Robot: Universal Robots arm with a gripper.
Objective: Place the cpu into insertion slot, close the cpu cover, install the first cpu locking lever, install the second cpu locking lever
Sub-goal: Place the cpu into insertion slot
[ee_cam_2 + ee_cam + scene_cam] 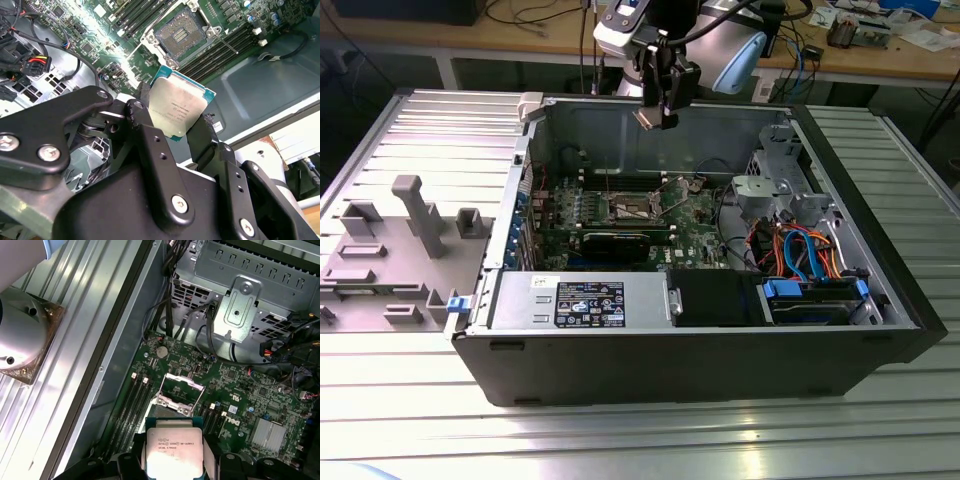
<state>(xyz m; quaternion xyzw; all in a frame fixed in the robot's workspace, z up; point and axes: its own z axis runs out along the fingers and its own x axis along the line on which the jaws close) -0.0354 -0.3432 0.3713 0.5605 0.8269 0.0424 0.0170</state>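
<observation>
My gripper [660, 100] hangs above the open computer case, near its back wall, shut on the cpu [648, 117]. In both wrist views the cpu [179, 109] [174, 450] shows its silver-grey top and green rim, clamped edge to edge between the black fingers [150, 135]. Well below it on the green motherboard [690, 235] lies the insertion slot [181, 34] [633, 208], its dark pin field bare inside the silver frame. The cpu cover [175, 407] [674, 189] stands raised beside the slot. The cpu is apart from the slot, well above it.
A long black card [620, 240] lies across the board in front of the slot. A metal drive cage [770, 190] and orange and blue cables [805, 255] fill the exterior view's right side. The power supply [580, 300] sits at the front. A grey fixture tray [400, 240] lies outside, left.
</observation>
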